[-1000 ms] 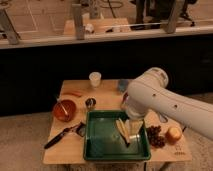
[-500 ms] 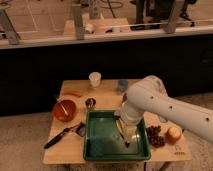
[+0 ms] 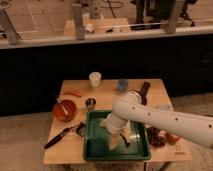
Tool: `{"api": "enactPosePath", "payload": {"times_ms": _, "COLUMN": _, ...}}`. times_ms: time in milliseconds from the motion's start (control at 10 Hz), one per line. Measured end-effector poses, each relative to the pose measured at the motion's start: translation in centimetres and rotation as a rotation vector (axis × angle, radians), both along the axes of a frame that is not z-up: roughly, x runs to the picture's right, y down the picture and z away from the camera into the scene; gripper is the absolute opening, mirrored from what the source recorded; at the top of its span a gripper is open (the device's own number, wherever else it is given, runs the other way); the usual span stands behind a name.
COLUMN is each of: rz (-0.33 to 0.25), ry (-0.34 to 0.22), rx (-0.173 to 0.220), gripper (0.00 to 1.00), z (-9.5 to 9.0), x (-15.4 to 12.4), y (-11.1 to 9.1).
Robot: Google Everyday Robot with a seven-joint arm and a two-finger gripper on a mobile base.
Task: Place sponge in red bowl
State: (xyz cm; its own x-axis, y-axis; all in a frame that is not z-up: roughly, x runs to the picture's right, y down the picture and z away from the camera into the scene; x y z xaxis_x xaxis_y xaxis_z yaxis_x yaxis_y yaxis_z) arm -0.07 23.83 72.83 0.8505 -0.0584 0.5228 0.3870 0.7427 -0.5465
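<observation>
The gripper (image 3: 118, 141) hangs low over the green tray (image 3: 141, 152), which sits at the 6 o'clock edge of the wooden table (image 3: 159, 87). The gripper is at the end of the white arm (image 3: 165, 121), which reaches in from 4 o'clock. Its pale tip points down at the tray floor, a little left of the tray's middle. It is released and holds nothing, but whether it touches the floor cannot be told.

There is a darker patch (image 3: 98, 144) on the left half of the tray floor, just at 9 o'clock from the gripper; its outline is faint, and whether it is the sponge or only a shadow cannot be told.

The red bowl (image 3: 65, 110) stands outside the tray at 10 o'clock from it, near the table's left edge, with a pale stick leaning inside.

A small metal cup (image 3: 90, 103) stands between bowl and tray. A white cup (image 3: 94, 79) stands at 11 o'clock on the table, a bluish object (image 3: 122, 85) at 12 and a dark bottle (image 3: 144, 92) at 1. A black-handled utensil (image 3: 62, 136) lies at 8 o'clock.
</observation>
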Motion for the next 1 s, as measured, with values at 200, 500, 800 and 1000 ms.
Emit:
{"api": "enactPosePath", "payload": {"times_ms": 200, "rz": 0.001, "ry": -0.02, "rx": 0.0, "gripper": 0.8, "z": 0.3, "x": -0.5, "y": 0.1}}
{"api": "enactPosePath", "payload": {"times_ms": 500, "rz": 0.001, "ry": -0.021, "rx": 0.0, "gripper": 0.8, "z": 0.3, "x": -0.5, "y": 0.1}}
{"api": "enactPosePath", "payload": {"times_ms": 800, "rz": 0.0, "ry": -0.045, "rx": -0.026, "gripper": 0.8, "z": 1.7, "x": -0.7, "y": 1.3}}
{"api": "enactPosePath", "payload": {"times_ms": 1000, "rz": -0.017, "ry": -0.092, "rx": -0.019, "gripper": 0.8, "z": 2.3, "x": -1.2, "y": 1.9}}
